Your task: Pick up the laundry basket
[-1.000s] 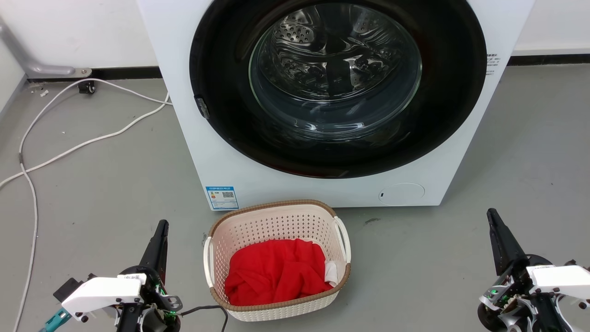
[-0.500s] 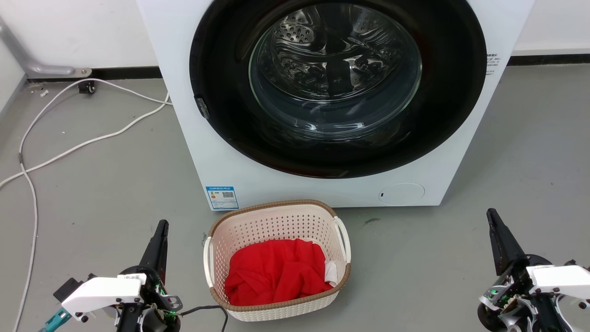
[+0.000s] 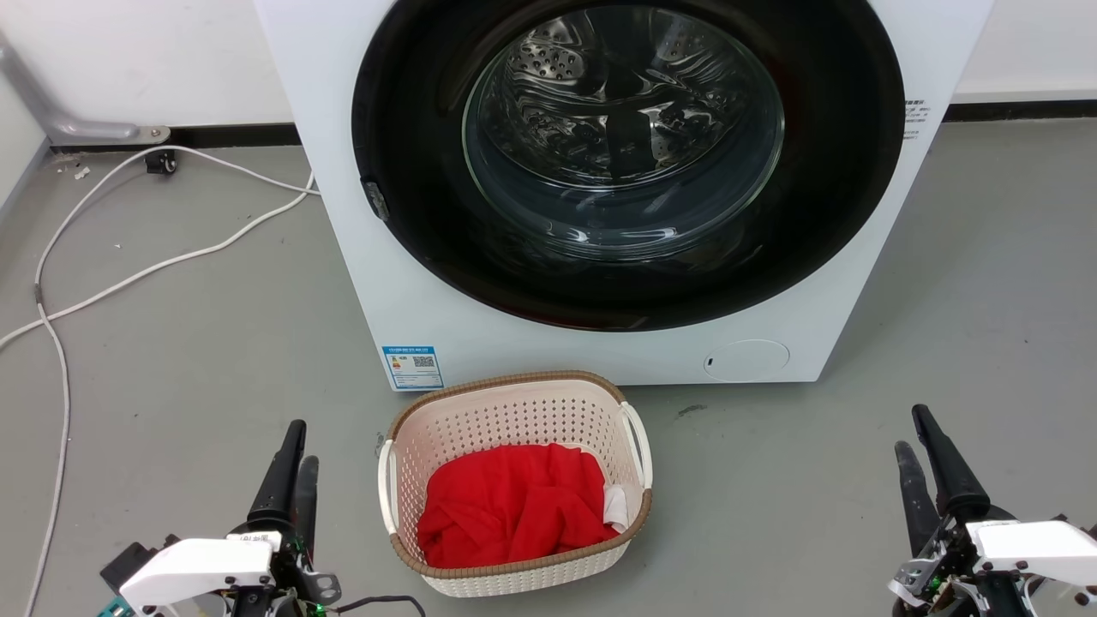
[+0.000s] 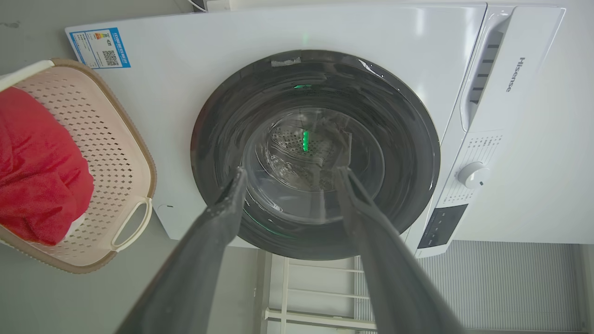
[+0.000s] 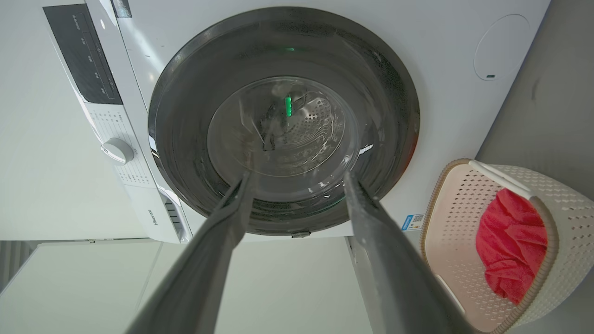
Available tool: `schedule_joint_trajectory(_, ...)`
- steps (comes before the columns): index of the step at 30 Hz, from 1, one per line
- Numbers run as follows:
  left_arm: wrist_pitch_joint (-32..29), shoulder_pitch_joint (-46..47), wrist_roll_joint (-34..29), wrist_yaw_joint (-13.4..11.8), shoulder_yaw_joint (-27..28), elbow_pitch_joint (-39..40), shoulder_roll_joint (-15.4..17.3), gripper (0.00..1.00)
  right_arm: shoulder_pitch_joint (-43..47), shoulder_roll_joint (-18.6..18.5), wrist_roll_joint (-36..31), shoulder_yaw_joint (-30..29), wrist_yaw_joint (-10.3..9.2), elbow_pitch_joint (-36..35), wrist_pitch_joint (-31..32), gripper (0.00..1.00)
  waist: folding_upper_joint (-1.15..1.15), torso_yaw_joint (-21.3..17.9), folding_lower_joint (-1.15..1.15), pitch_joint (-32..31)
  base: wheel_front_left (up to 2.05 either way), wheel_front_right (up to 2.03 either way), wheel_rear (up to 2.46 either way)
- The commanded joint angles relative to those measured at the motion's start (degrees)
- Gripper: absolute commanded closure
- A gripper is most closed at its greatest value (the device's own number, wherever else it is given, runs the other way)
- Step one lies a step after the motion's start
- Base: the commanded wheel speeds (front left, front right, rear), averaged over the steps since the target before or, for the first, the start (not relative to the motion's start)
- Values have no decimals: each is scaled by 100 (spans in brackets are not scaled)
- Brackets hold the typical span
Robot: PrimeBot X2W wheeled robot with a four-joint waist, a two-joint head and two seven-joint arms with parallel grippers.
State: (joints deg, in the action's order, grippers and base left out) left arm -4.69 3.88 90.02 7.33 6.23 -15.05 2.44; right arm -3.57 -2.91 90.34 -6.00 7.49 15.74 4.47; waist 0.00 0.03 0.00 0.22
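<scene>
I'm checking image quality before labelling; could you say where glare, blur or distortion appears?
Head view: sharp, evenly lit, with reflections on the door glass. Left wrist view: wide-angle bending of the washing machine, left gripper soft up close. Right wrist view: right gripper soft, laundry basket stretched at the edge.

Bare floor is left open at 3 and 9 o'clock of the laundry basket. At 12 o'clock passage is blocked by the washing machine, set just behind the rim. White cables are laid well off toward 10 o'clock.
</scene>
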Motion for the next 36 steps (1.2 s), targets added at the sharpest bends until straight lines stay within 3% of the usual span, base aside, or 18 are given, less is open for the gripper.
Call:
schedule_joint_trajectory(1,52,91,-149,8,26,137,19,0,-119,-18,-151,-11,0,-135,-48,0,0,1,0,1,0,0,0)
schedule_joint_trajectory(25,648,-55,-3066,-372,-306,821,30,0,82,-14,-3632,244,0,-817,-638,0,0,27,0,8,0,0,0)
schedule_joint_trajectory(36,873,-155,-4052,-450,-452,996,35,0,159,-12,-4692,334,0,-941,-864,0,0,34,0,10,0,0,0)
